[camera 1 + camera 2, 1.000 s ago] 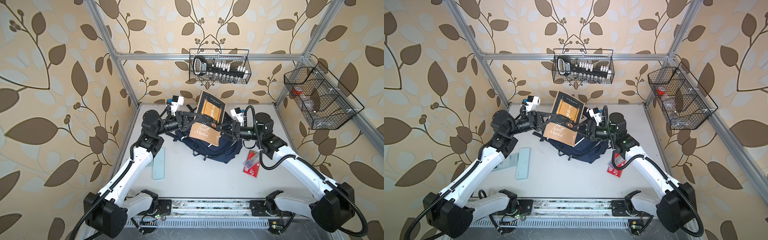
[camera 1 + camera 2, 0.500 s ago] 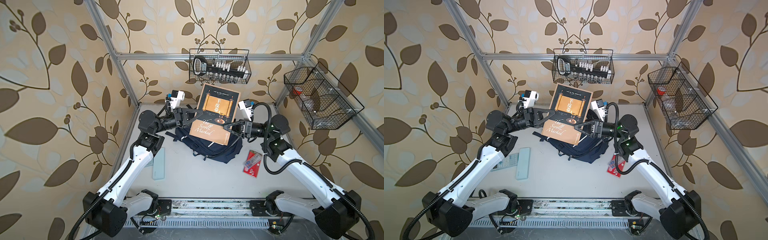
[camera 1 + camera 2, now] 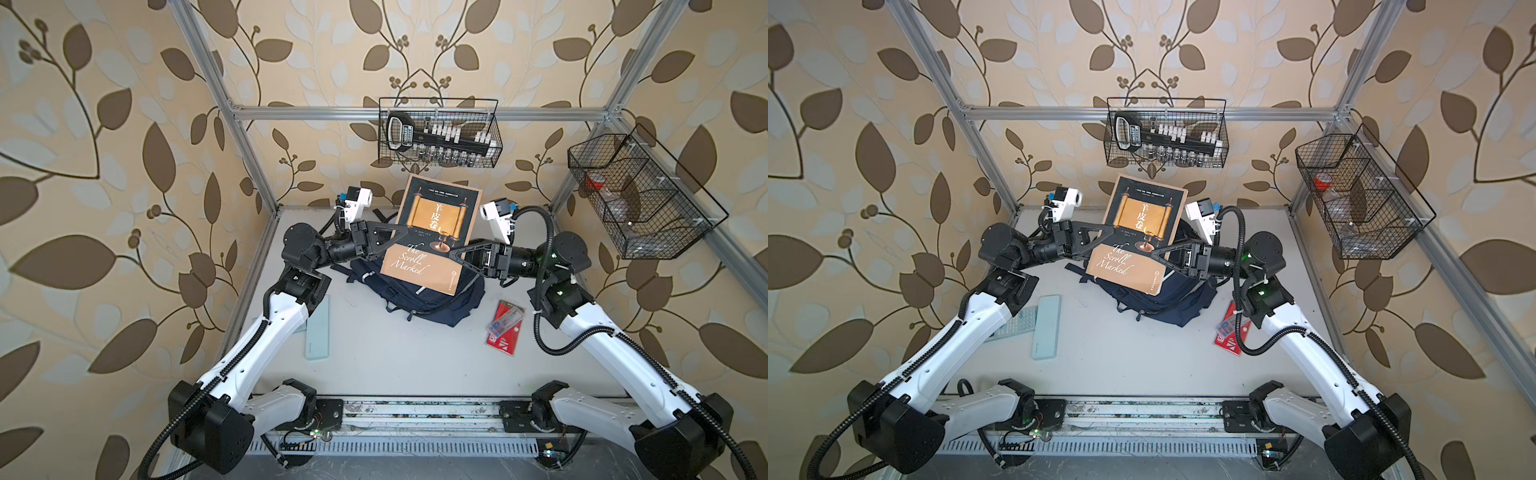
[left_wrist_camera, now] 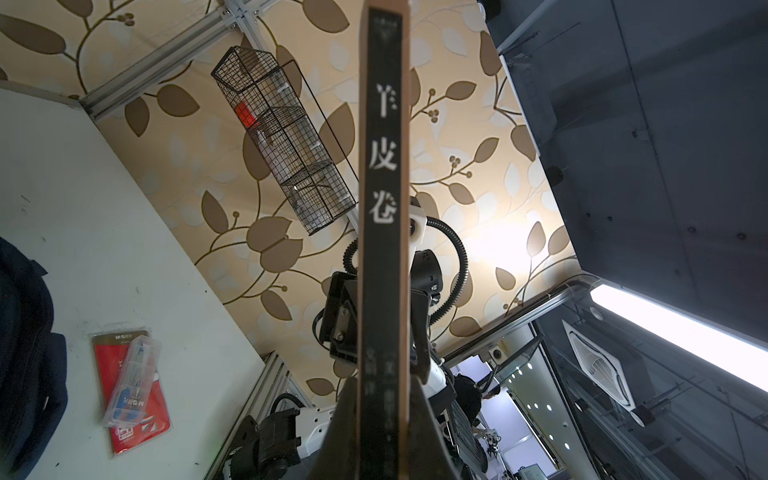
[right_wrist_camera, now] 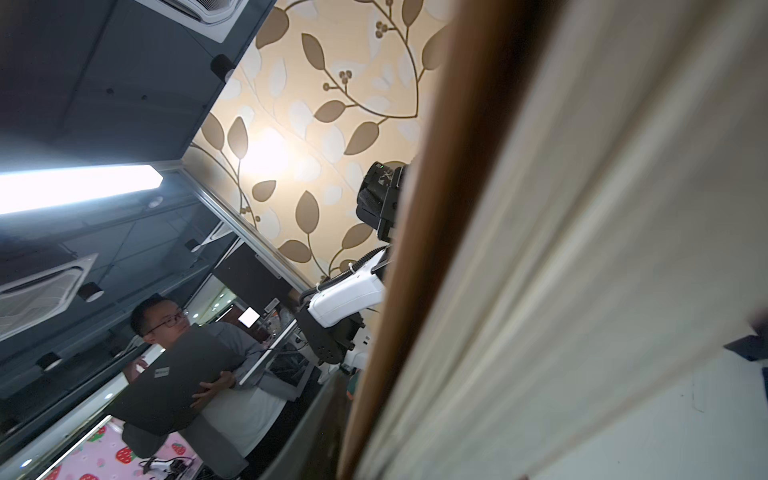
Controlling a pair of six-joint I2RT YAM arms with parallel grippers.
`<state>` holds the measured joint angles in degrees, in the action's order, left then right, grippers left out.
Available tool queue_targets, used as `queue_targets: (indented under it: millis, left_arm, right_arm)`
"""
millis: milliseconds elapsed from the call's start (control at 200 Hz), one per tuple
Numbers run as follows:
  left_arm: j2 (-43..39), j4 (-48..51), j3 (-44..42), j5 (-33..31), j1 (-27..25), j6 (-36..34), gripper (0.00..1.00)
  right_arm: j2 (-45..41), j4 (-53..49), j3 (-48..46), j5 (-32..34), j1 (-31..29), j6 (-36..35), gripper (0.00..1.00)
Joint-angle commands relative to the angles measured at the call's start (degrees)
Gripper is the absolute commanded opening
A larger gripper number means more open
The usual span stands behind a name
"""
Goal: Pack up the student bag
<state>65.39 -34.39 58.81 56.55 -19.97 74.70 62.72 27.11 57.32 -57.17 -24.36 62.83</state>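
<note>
Left wrist view is looking straight down the dark spine of the book [image 4: 382, 187], and the left gripper [image 4: 384, 376] is pinching that spine edge between its two black, wedge-shaped fingers. In both top views the book is hanging tilted in the air. It is a flat paperback with a black upper half, a tan lower half, a gold scroll picture and white script.

The right gripper [image 3: 455, 254] is pointing in from the opposite side, with one open-framed triangular finger lying over the cover at the page edge. I cannot tell whether it is gripping the book or merely straddling it, as the right wrist view is showing, of the book, only blurred cream page edges and a brown cover rim.

The bag [image 3: 436, 303] is slumping on the desk [image 3: 395, 361] directly under the book, below and between the two grippers, toward the back wall. It is soft navy fabric, crumpled into folds, with thin straps trailing off toward the left arm. The desk is looking white, matte and lightly scuffed.
</note>
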Motion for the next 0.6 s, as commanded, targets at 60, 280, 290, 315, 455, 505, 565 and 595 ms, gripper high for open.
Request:
queue_targets:
  millis: [60, 280, 290, 315, 455, 505, 565, 595]
  left_arm:
    - [-0.42, -0.21, -0.62, -0.91, -0.42, -4.83, 0.0]
    - [-1.4, 37.95, 6.9, -11.6, -0.42, -31.08, 0.44]
    - [-1.36, 41.1, 7.87, -13.43, -0.42, -32.92, 0.46]
    - [-1.11, 47.55, 9.84, -18.16, -0.51, -36.8, 0.49]
    - [3.43, 68.25, 16.66, -37.85, -1.04, -48.94, 0.58]
    - [4.9, 69.43, 16.45, -40.71, -2.81, -50.48, 0.58]
    - [6.73, 68.26, 15.43, -43.77, -7.06, -51.83, 0.59]
    - [8.06, 67.69, 15.29, -46.37, -10.29, -52.21, 0.59]
  right_arm:
    - [-0.49, -11.0, 3.5, 4.08, 0.2, -5.29, 0.07]
    - [-1.26, -20.01, 3.41, 8.64, 3.74, -7.99, 0.0]
    - [-1.28, -20.88, 3.43, 9.02, 4.24, -8.18, 0.0]
    - [-1.47, -23.45, 3.4, 10.17, 5.69, -8.62, 0.0]
    - [-0.58, -47.03, 3.58, 19.79, 17.4, -14.9, 0.0]
    - [1.09, -58.44, 3.52, 26.14, 21.77, -18.59, 0.0]
    - [2.64, -67.27, 1.92, 32.13, 26.14, -23.49, 0.0]
    - [2.65, -69.86, 0.67, 34.38, 28.14, -25.26, 0.0]
